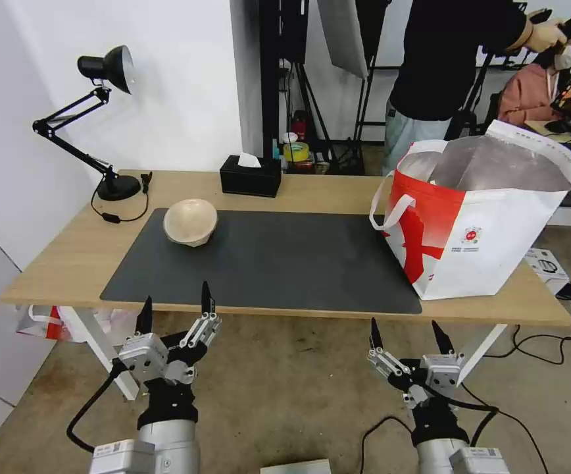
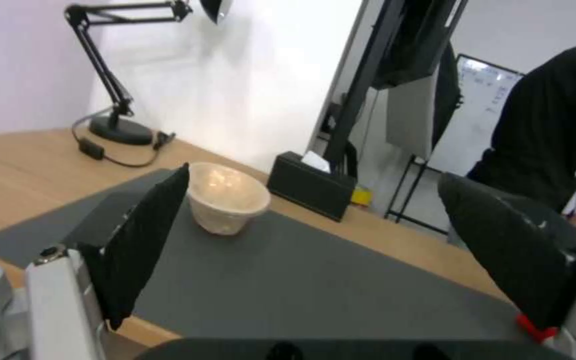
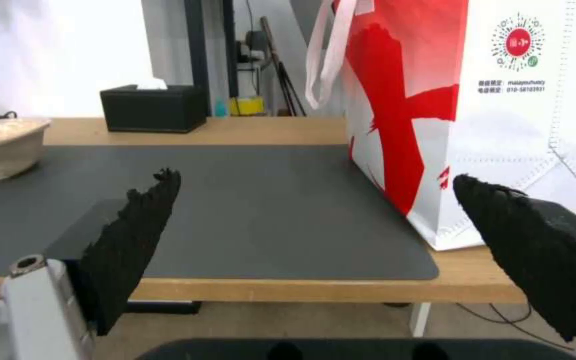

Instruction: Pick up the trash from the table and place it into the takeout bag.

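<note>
One beige bowl (image 1: 191,222) far from takeout bag (image 1: 476,217)

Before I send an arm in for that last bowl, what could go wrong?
1. The beige paper bowl sits tilted on the dark grey mat; a pinch may crush or tip it.
2. The white-and-red takeout bag stands far off at the table's right end.
3. Left gripper and right gripper are open, short of the table.

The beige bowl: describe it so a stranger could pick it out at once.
On the table, look to the dark mat's far left corner, near the lamp. The beige bowl sits there, tilted. It is the sole pale, round thing; the tissue box behind is black and square.
</note>
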